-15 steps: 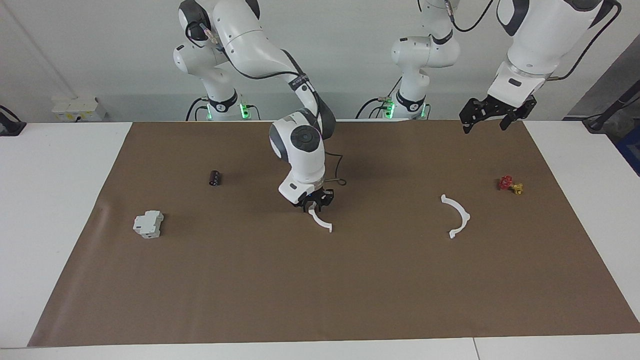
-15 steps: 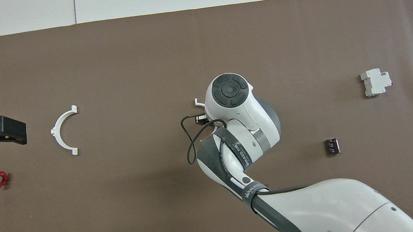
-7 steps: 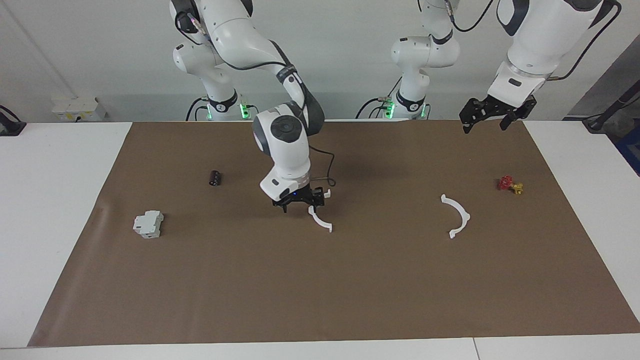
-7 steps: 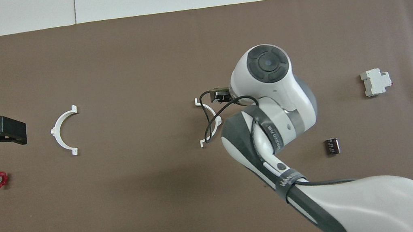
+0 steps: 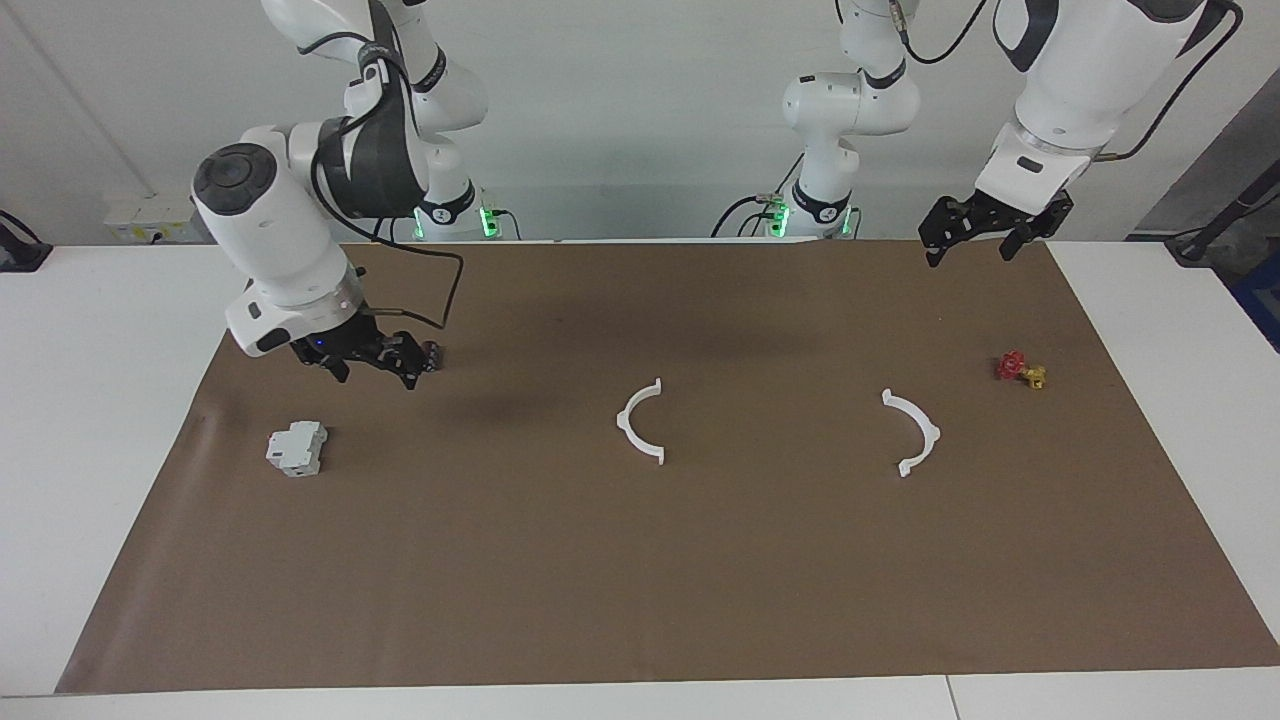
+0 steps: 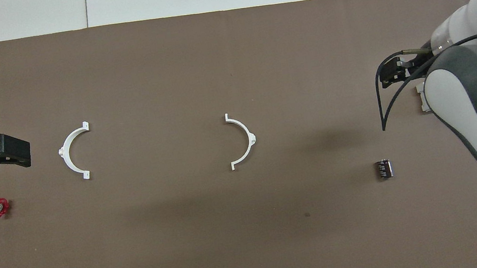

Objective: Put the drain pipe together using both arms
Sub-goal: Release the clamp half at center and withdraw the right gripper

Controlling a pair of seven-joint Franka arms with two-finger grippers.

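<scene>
- While my right pincer (image 5: 374, 380) hangs released and empty over the mat's (image 5: 640, 580) edge, near the grey-white box (image 5: 296, 447), it leaves the middle unobstructed.
- One half-ring (image 5: 622, 420) lies flat mid-mat, its open side turned toward the left arm's end, presumably so it can meet its partner.
- Well apart from it, the second half-ring (image 5: 932, 430) lies flat with its open side facing the first; I judge the joining not yet begun.
- Near it sits a red valve (image 5: 1020, 370).
- My left pincer (image 5: 970, 255) waits aloft, spread and empty.
</scene>
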